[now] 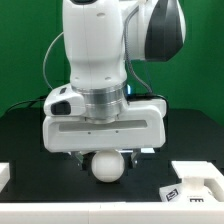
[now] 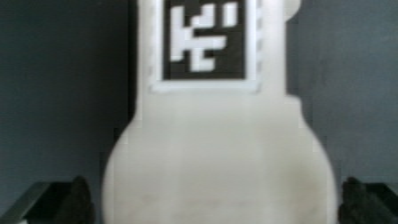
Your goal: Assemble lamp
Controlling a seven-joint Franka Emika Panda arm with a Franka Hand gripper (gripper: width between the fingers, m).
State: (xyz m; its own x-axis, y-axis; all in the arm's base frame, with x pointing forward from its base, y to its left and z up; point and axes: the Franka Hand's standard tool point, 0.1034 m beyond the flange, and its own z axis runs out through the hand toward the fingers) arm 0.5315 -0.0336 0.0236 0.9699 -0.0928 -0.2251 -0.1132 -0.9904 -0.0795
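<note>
Gripper (image 1: 105, 157) open, jaws spread wide with one finger (image 2: 59, 200) just beside each flank of the lamp's bulb (image 1: 105, 168). Bulb lies on the black table (image 1: 25, 140), directly under the hand, its tagged neck visible in the wrist view. Another white tagged part (image 1: 195, 180) sits near the exterior view's right edge.

The rounded bulb (image 1: 105, 168) is sitting directly under the gripper (image 1: 105, 157) and is taking up nearly all the room between its wide-spread fingers (image 2: 61, 198). In the wrist view it is leaving only a thin dark sliver on each side. On the exterior view's left of the bulb, the black table (image 1: 30, 150) is offering a wide passage, with only a white piece (image 1: 4, 178) cutting in at the frame's edge. On the exterior view's right, a white tagged block (image 1: 200, 180) is narrowing the way, standing apart from the bulb with a strip of table showing between them.
</note>
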